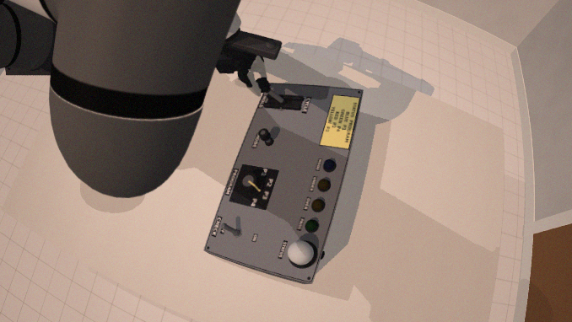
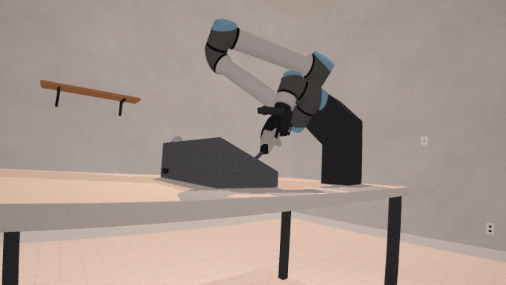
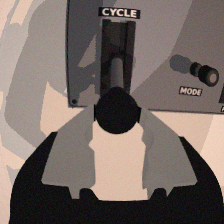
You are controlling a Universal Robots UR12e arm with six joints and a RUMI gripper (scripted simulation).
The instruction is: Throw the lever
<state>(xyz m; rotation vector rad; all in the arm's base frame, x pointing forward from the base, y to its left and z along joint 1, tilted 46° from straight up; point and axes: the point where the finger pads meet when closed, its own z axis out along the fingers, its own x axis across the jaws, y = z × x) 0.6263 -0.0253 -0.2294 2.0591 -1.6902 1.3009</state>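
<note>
Lever [image 3: 116,80] at console's [image 1: 291,177] near corner, black knob [image 3: 116,111] at slot end opposite CYCLE label [image 3: 119,13]. Gripper [image 3: 116,120] pinching knob between both fingers. Grasp done; throw toward CYCLE left. Mode knob [image 3: 202,73], other controls apparently untouched.

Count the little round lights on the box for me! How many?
4, in a row down the console: blue nearest the yellow label, then two amber, then green beside the white dome.
</note>
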